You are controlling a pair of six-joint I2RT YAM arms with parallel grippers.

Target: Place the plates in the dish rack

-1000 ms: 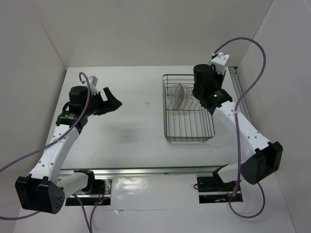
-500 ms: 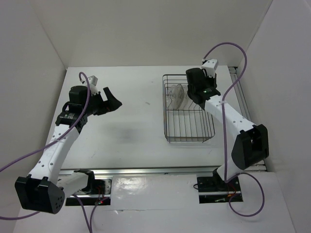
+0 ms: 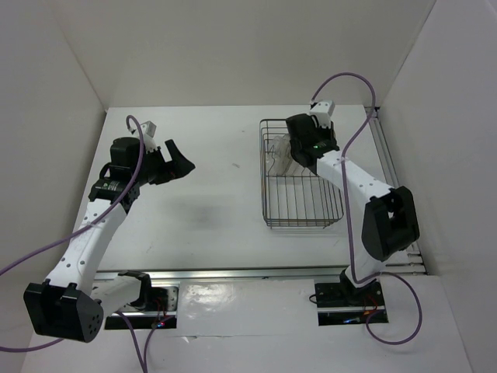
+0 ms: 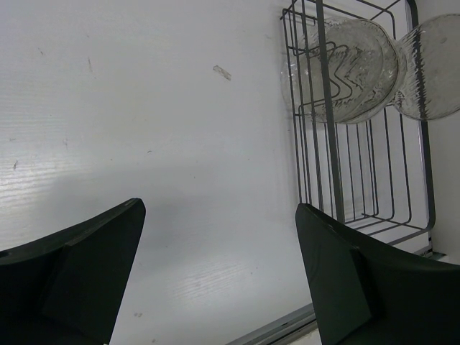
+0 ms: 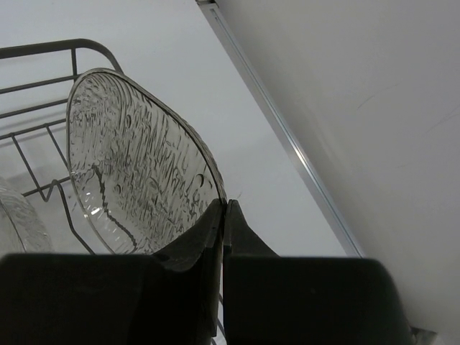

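Observation:
The dish rack [image 3: 265, 194], a dark wire basket, stands right of centre on the white table. Two clear textured plates [image 3: 277, 153] lean on edge at its far end, and the left wrist view shows them too [image 4: 345, 65]. My right gripper [image 3: 293, 148] hangs over that far end, shut [image 5: 224, 205] on the rim of another clear plate [image 5: 136, 172], held upright above the rack wires [image 5: 43, 50]. That held plate shows at the rack's far side [image 4: 435, 68]. My left gripper [image 3: 172, 159] hovers left of the rack over bare table, open and empty [image 4: 221, 208].
A metal rail [image 3: 386, 155] runs along the table's right edge, close to the right wall [image 5: 374, 86]. Another rail [image 3: 233, 273] lines the near edge by the arm bases. Purple cables loop above both arms. White walls close in the left, back and right.
My right arm has swung left and further over the rack's far end, carrying the plate with it. The left arm has not moved.

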